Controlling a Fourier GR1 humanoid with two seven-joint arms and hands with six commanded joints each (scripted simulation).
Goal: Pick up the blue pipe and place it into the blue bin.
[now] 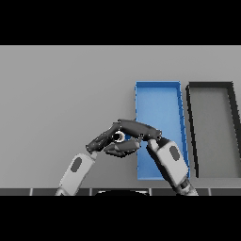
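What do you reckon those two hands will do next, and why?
Probably the left hand lets go and the right hand alone carries the load over the bin. Both hands, left hand and right hand, meet at the left edge of the blue bin, with only a small pale bit of something, likely the blue pipe, showing between them. That spot lies beside the bin's left wall, so it seems not yet over the bin.

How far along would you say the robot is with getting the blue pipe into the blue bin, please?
Midway, roughly. Both robot hands meet just left of the blue bin: the left robot hand and right robot hand close around a small round object, apparently the blue pipe, though mostly hidden. Left to do: carry it over the bin and release; the bin looks empty.
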